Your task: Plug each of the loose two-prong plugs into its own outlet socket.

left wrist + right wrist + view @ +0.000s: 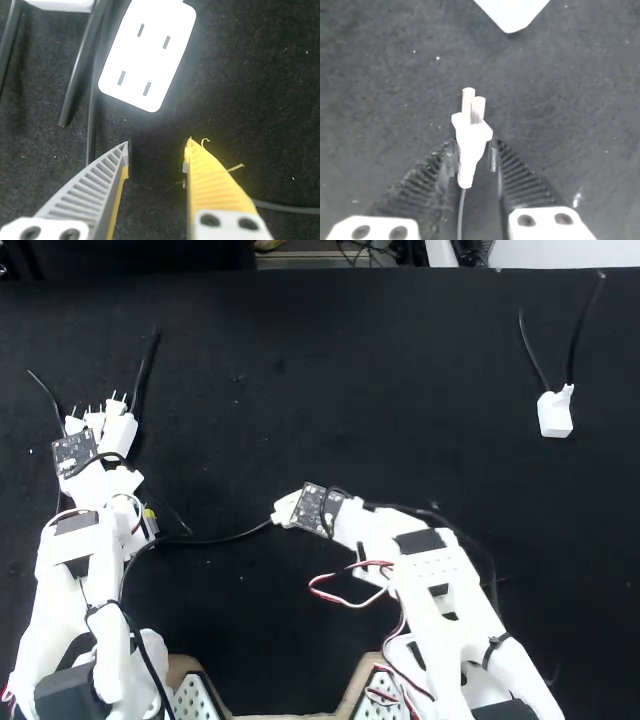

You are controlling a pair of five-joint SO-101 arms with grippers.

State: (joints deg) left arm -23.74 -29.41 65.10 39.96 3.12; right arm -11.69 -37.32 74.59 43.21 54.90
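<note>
In the left wrist view, a white outlet block [147, 55] with two pairs of slots lies on the black cloth just ahead of my left gripper [156, 155]. That gripper is open with nothing between its grey and yellow fingers. In the high view the same block [118, 432] sits at the far left, in front of the left gripper [106, 455]. My right gripper [472, 150] is closing on a white two-prong plug [470, 135], whose prongs point away from it. The plug [281, 510] lies between its fingers near the table's middle, and a black cord [215, 536] trails to the left.
Two more small white pieces [85, 421] with prongs lie beside the left block. Another white block [555, 412] with black cords rests at the far right. A white object's edge [512, 12] lies ahead of the plug between my right gripper's fingers. Black cords [75, 75] run beside the outlet block.
</note>
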